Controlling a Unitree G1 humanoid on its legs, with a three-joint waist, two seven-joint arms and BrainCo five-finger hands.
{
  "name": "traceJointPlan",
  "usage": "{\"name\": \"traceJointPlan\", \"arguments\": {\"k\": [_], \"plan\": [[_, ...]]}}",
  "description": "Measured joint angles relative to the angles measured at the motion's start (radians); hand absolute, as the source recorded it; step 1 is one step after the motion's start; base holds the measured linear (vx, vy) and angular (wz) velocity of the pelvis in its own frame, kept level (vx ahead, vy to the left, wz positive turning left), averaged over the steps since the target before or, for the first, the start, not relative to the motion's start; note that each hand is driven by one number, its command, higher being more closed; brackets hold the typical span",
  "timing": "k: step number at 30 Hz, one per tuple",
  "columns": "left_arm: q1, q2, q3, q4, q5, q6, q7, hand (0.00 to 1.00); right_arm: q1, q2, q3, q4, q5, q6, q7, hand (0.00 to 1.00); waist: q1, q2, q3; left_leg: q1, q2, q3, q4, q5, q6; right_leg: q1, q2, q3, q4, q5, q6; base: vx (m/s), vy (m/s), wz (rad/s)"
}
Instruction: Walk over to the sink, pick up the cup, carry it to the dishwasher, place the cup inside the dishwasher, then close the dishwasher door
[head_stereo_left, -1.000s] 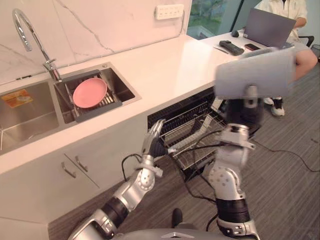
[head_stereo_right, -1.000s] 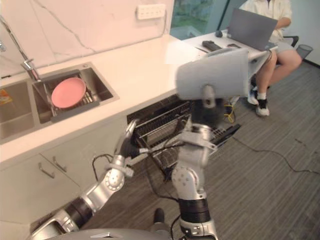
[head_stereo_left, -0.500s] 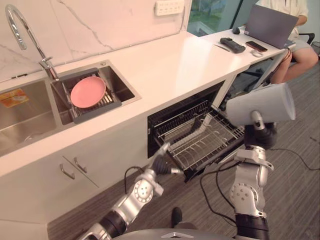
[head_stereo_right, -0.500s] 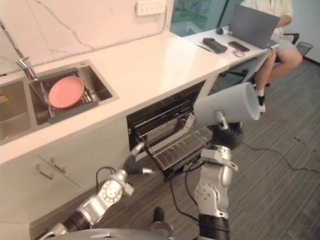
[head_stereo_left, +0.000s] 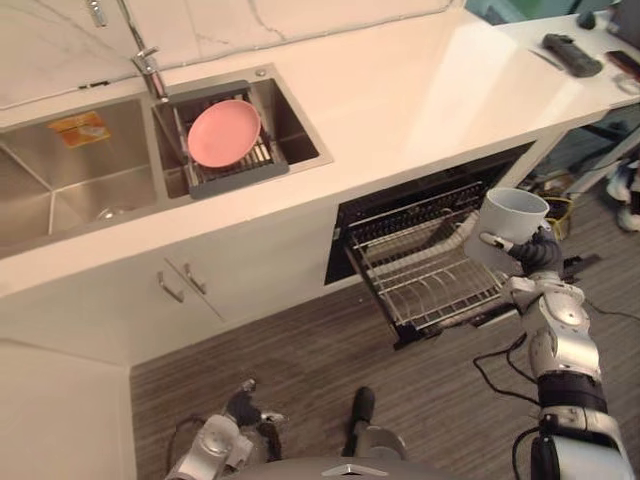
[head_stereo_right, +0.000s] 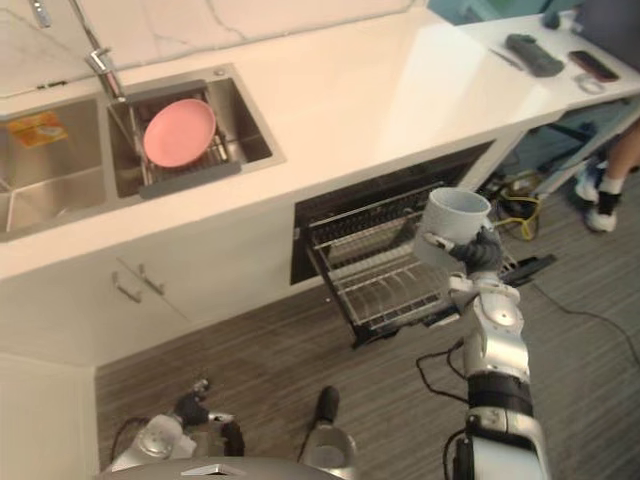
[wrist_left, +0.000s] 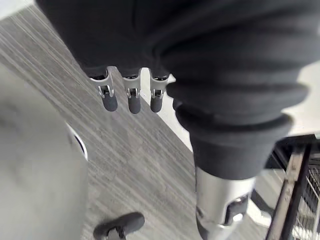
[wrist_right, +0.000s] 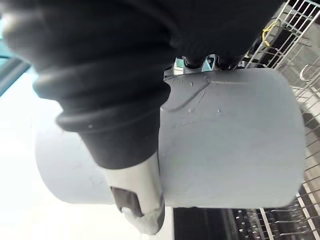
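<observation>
- The cup is in the right robot hand, fingers and thumb curled round its wall. It is mouth up, at the right end of the pulled-out dishwasher rack.
- Half a second ago the cup was carried higher and lay on its side.
- The left robot hand hangs low near the floor with its fingers straight and relaxed. Earlier it was raised by the rack's front.
- The head camera has tipped down. The pink plate lies in the sink as before.
</observation>
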Motion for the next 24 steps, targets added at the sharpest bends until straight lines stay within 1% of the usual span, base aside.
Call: {"name": "traceJointPlan", "arguments": {"k": [1,2,3,4,5,8,10,11,12,14,16,17,19,21,22,24], "plan": [[0.005,0.011,0.024,-0.001,0.008,-0.014,0.003,0.0,-0.015,-0.031,-0.001,0.045,-0.009,-0.001,0.001,1.0,0.0,0.005,0.015,-0.019,0.004,-0.014,0.019,-0.007,-0.001,-0.002,0.0,-0.008,0.0,0.0,0.0,-0.04,0.028,0.18],[0.008,0.016,0.039,-0.003,0.011,-0.022,0.004,0.0,-0.024,-0.044,-0.003,0.067,-0.009,-0.001,0.0,1.0,-0.001,0.014,0.02,-0.023,0.006,-0.017,0.028,-0.01,-0.002,-0.002,0.0,-0.011,0.0,0.0,0.0,-0.05,0.031,0.12],[0.008,0.027,0.049,-0.009,0.017,-0.028,0.013,0.0,-0.038,-0.065,-0.006,0.098,-0.019,-0.002,0.003,1.0,0.0,0.014,0.041,-0.034,0.008,-0.019,0.036,-0.013,-0.003,-0.004,0.001,-0.011,0.006,-0.002,-0.002,-0.07,0.034,0.03],[0.01,0.041,0.062,-0.013,0.027,-0.037,0.023,0.0,-0.058,-0.089,-0.009,0.133,-0.047,-0.009,0.004,1.0,-0.001,0.022,0.062,-0.048,0.012,-0.021,0.052,-0.02,-0.002,-0.018,0.001,-0.01,0.021,-0.01,-0.004,-0.08,0.041,-0.03],[0.016,0.056,0.071,-0.007,0.06,-0.04,0.034,0.0,-0.08,-0.111,-0.009,0.168,-0.064,-0.02,0.005,1.0,-0.001,0.03,0.079,-0.065,0.015,-0.02,0.063,-0.023,0.0,-0.038,-0.001,-0.006,0.038,-0.016,-0.004,-0.09,0.045,-0.04],[0.046,0.075,0.08,0.012,0.092,-0.052,0.059,0.0,-0.116,-0.148,-0.007,0.232,-0.088,-0.036,0.006,1.0,-0.001,0.037,0.123,-0.096,0.018,-0.025,0.082,-0.024,0.002,-0.07,-0.002,-0.008,0.055,-0.018,-0.005,-0.03,0.032,0.03],[0.051,0.084,0.078,0.02,0.117,-0.052,0.08,0.0,-0.156,-0.162,0.022,0.27,-0.088,-0.042,0.006,1.0,0.0,0.04,0.153,-0.106,0.019,-0.032,0.091,-0.024,0.003,-0.078,-0.001,-0.013,0.065,-0.018,-0.007,-0.01,0.019,0.11],[0.052,0.083,0.074,0.019,0.125,-0.051,0.091,0.0,-0.183,-0.171,0.042,0.288,-0.1,-0.046,0.01,1.0,0.002,0.046,0.172,-0.115,0.019,-0.04,0.1,-0.025,0.006,-0.081,-0.001,-0.019,0.069,-0.018,-0.007,-0.04,0.025,0.11],[0.052,0.083,0.069,0.018,0.129,-0.052,0.111,0.0,-0.206,-0.174,0.064,0.291,-0.125,-0.049,0.015,1.0,0.009,0.049,0.18,-0.13,0.018,-0.041,0.102,-0.025,0.006,-0.098,-0.003,-0.02,0.074,-0.018,-0.008,-0.04,0.03,0.08],[0.051,0.083,0.068,0.01,0.134,-0.052,0.126,0.0,-0.241,-0.177,0.104,0.301,-0.128,-0.057,0.02,1.0,0.016,0.055,0.191,-0.152,0.017,-0.044,0.111,-0.024,0.009,-0.114,-0.004,-0.022,0.076,-0.015,-0.01,-0.03,0.033,0.03],[0.051,0.079,0.061,-0.004,0.134,-0.053,0.145,0.0,-0.302,-0.182,0.151,0.34,-0.13,-0.067,0.025,1.0,0.031,0.068,0.216,-0.17,0.016,-0.046,0.118,-0.024,0.016,-0.132,-0.006,-0.023,0.083,-0.015,-0.01,-0.04,0.041,0.04],[0.051,0.078,0.06,-0.006,0.134,-0.053,0.149,0.0,-0.315,-0.182,0.16,0.348,-0.13,-0.067,0.025,1.0,0.036,0.071,0.218,-0.178,0.016,-0.046,0.12,-0.023,0.016,-0.14,-0.007,-0.023,0.088,-0.015,-0.01,-0.02,0.037,0.04],[0.05,0.078,0.058,-0.019,0.134,-0.058,0.153,0.0,-0.367,-0.2,0.194,0.37,-0.149,-0.068,0.026,1.0,0.047,0.086,0.251,-0.195,0.014,-0.053,0.133,-0.022,0.019,-0.152,-0.012,-0.028,0.097,-0.015,-0.01,-0.02,0.041,0.07],[0.05,0.078,0.058,-0.02,0.133,-0.06,0.156,0.0,-0.407,-0.213,0.226,0.39,-0.161,-0.068,0.026,1.0,0.055,0.088,0.256,-0.225,0.009,-0.058,0.133,-0.016,0.027,-0.182,-0.018,-0.031,0.107,-0.015,-0.011,-0.04,0.041,0.1],[0.045,0.078,0.057,-0.02,0.133,-0.063,0.157,0.0,-0.431,-0.216,0.228,0.411,-0.163,-0.067,0.025,1.0,0.06,0.09,0.272,-0.231,0.008,-0.063,0.139,-0.014,0.029,-0.185,-0.02,-0.035,0.112,-0.015,-0.011,-0.03,0.039,0.1],[0.043,0.078,0.046,-0.02,0.133,-0.069,0.16,0.0,-0.46,-0.219,0.246,0.441,-0.164,-0.066,0.026,1.0,0.069,0.094,0.283,-0.25,0.008,-0.072,0.151,-0.014,0.029,-0.2,-0.022,-0.038,0.127,-0.019,-0.015,-0.04,0.038,0.1]]}}
